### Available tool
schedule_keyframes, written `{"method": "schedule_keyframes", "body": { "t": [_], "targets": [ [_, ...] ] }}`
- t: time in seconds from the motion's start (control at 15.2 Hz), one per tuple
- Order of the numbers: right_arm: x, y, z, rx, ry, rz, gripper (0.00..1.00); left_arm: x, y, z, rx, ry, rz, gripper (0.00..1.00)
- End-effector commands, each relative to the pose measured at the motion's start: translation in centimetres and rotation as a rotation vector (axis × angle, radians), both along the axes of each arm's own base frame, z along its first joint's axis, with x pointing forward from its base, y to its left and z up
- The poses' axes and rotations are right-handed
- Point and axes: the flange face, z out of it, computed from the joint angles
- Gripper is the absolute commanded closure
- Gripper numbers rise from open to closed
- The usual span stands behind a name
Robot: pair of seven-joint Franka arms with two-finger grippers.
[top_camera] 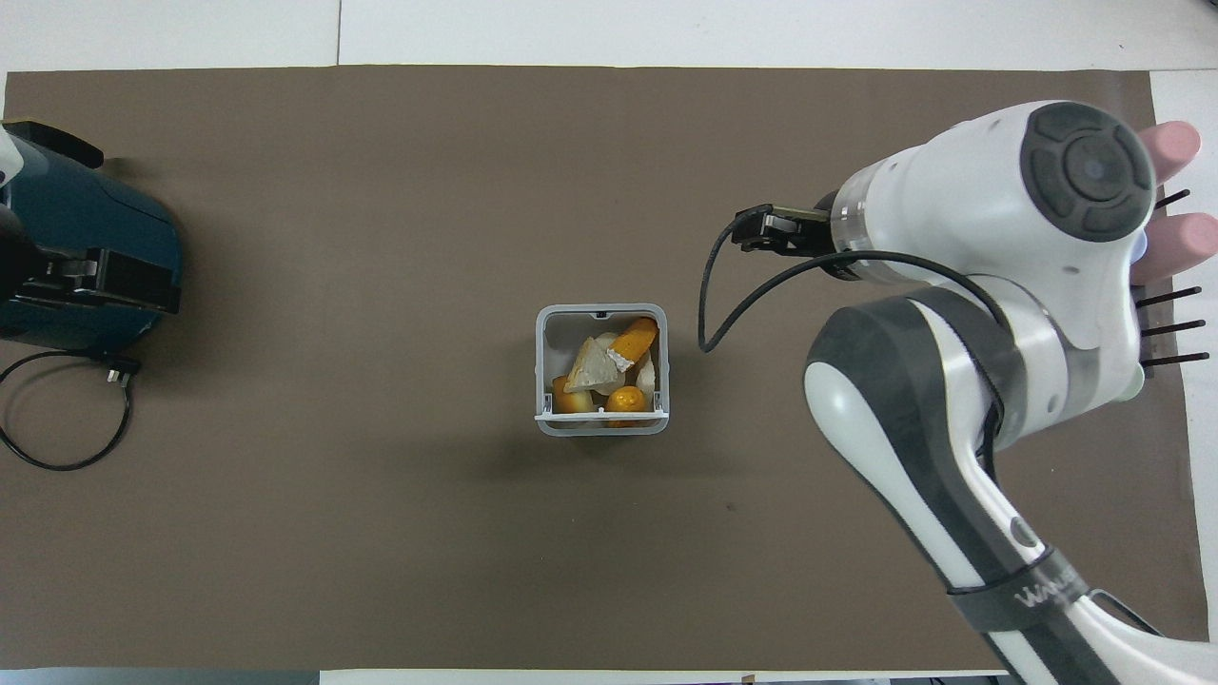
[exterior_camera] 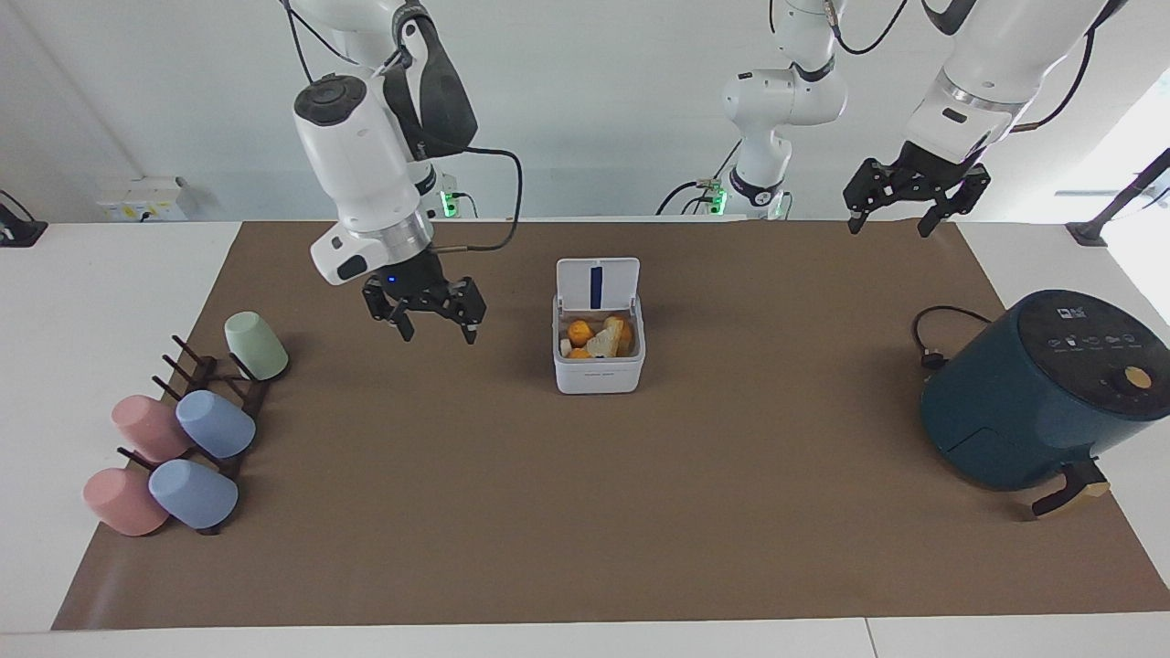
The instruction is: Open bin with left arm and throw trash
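With its lid standing upright, sits at mat centre: white bin, bread and orange trash inside. Facing view alone shows blue lid stripe and both empty grippers' jaws apart: right gripper at bin's nine o'clock, left gripper toward two o'clock; overhead shows trash plainly.

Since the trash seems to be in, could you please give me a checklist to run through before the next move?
1. Bin lid up: ok, it stands open with the blue stripe showing.
2. Trash inside the bin: ok, bread pieces and orange food lie within its walls.
3. Right pincer empty: ok, open, holding nothing, over the brown mat between bin and cup rack.
4. Left pincer free: ok, open, the arm waits raised near the air fryer end.
5. Stray trash on the mat: ok, none visible.
6. Bin upright: ok.
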Motion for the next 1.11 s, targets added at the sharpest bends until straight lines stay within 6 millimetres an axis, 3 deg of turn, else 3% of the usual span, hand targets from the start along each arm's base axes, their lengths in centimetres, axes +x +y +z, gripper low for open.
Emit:
{"method": "schedule_keyframes", "body": {
  "t": [0.0, 0.2, 0.52, 0.79, 1.05],
  "targets": [
    [-1.2, -3.6, 1.9, -0.033, 0.004, 0.057, 0.0, -0.6, 0.3, 0.0, 0.012, -0.011, 0.009, 0.0],
    [-1.9, -6.3, 3.4, -0.063, 0.025, 0.105, 0.0, -0.6, 0.2, 0.0, 0.012, -0.01, 0.008, 0.0],
    [-2.9, -9.2, 6.9, -0.163, 0.06, 0.16, 0.0, -0.6, 0.3, 0.0, 0.013, -0.008, 0.011, 0.0],
    [-3.8, -10.8, 9.9, -0.162, 0.115, 0.153, 0.0, -0.7, 0.2, 0.0, 0.013, -0.008, 0.009, 0.0],
    [-5.0, -11.1, 12.3, -0.158, 0.187, 0.148, 0.0, -0.7, 0.2, 0.0, 0.013, -0.005, 0.008, 0.0]
  ]
}}
